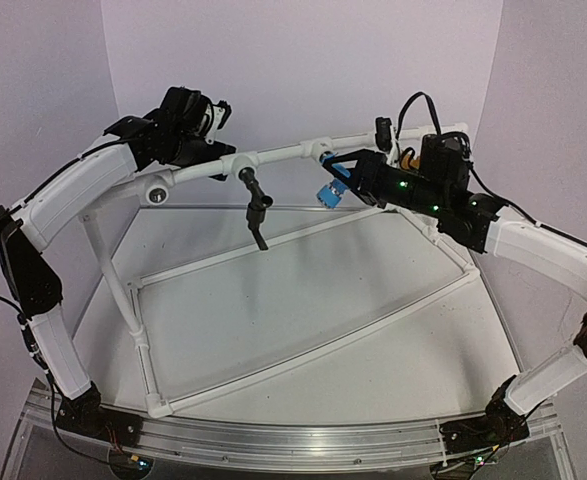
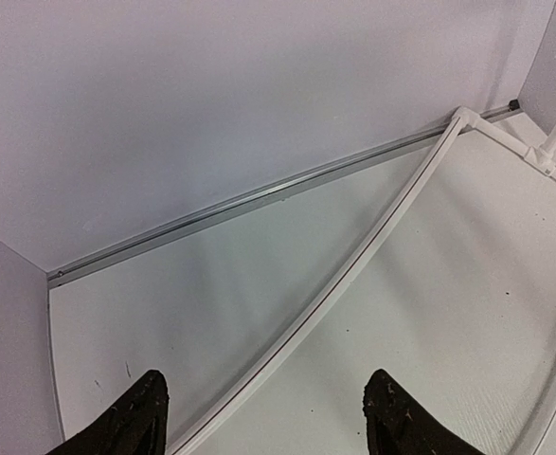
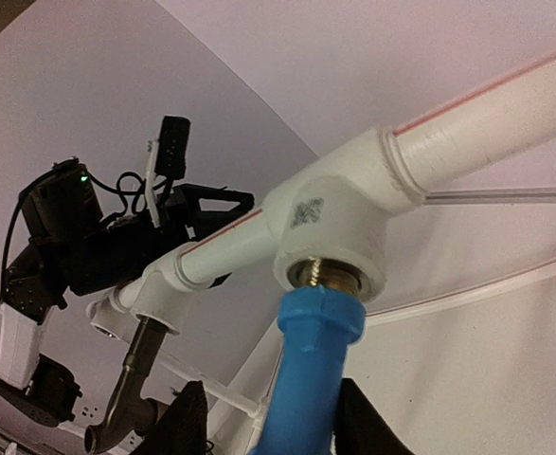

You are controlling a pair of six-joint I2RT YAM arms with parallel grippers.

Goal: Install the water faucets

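Blue plastic meets brass on the top rail of the white pipe frame. The blue faucet hangs with its collar just under a tee fitting, and a ring of brass thread shows in the gap — started, by the look of it, but not yet wound home. The right gripper brackets the tap's body from below. One finger lies against the blue plastic and a sliver of gap shows beside the other, so it cannot be told from here whether the hold is actually biting. Along the same rail, towards the left arm, the black faucet already hangs from its own socket. A scrap of mustard yellow peeps out behind the right wrist, too hidden to judge. The left gripper is spread wide with nothing between its fingers, poised by the rail's left end above the table. Finishing this tap well looks like a matter of patience. It calls for a square, firm hold on the body, kept in line with the socket so the thread does not cross, and short turns until the brass disappears — easing off once it firms up, before the plastic collar is strained.
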